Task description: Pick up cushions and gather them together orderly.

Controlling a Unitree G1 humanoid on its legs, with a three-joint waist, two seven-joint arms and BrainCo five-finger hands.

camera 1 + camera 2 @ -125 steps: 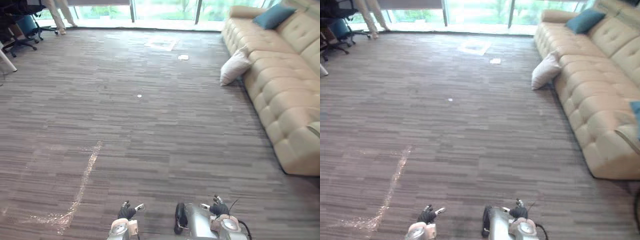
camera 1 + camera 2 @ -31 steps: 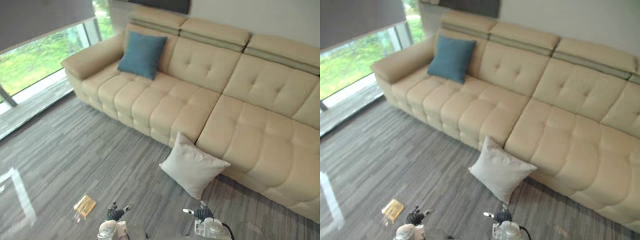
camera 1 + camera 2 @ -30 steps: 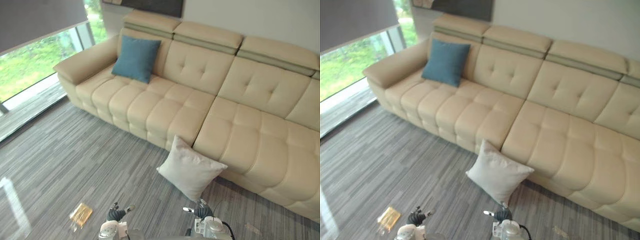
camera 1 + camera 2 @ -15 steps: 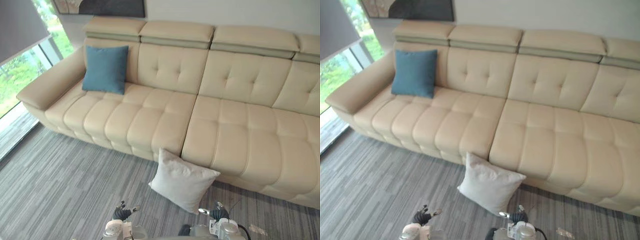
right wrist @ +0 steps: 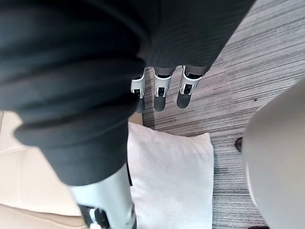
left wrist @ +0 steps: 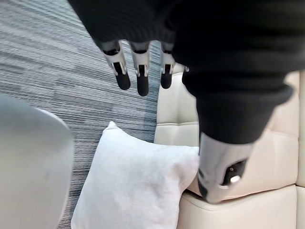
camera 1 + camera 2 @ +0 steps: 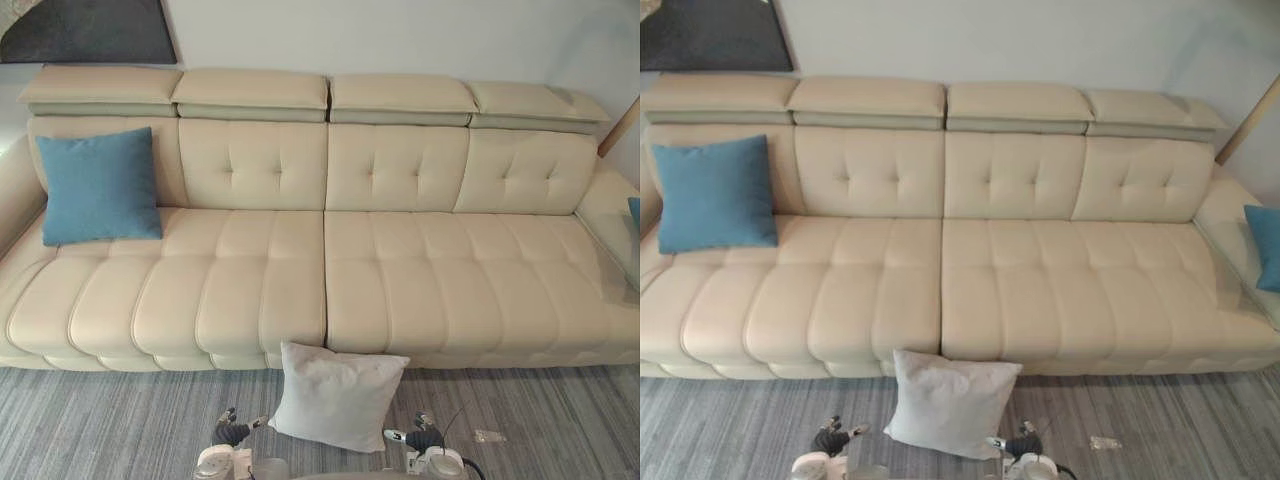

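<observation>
Although the white cushion [image 7: 337, 393] leans plainly against the sofa [image 7: 400, 290], a blue cushion [image 7: 1265, 245] is cut off rightward; left hand [image 6: 141, 71] and right hand [image 5: 161, 90] hang straight-fingered, empty.

Three cushions, one sofa [image 7: 400, 290].
One white cushion [image 7: 337, 396] stood on the floor [image 7: 100, 430] at lower centre. Two blue ones sat on the sofa: the left blue cushion [image 7: 97, 186] at mid left and the right blue cushion [image 7: 1265, 245] at the right edge. The sofa had four headrests [image 7: 250, 90]. One small clear scrap [image 7: 487, 436] lay at lower right, and one dark picture [image 7: 90, 30] hung at upper left.
</observation>
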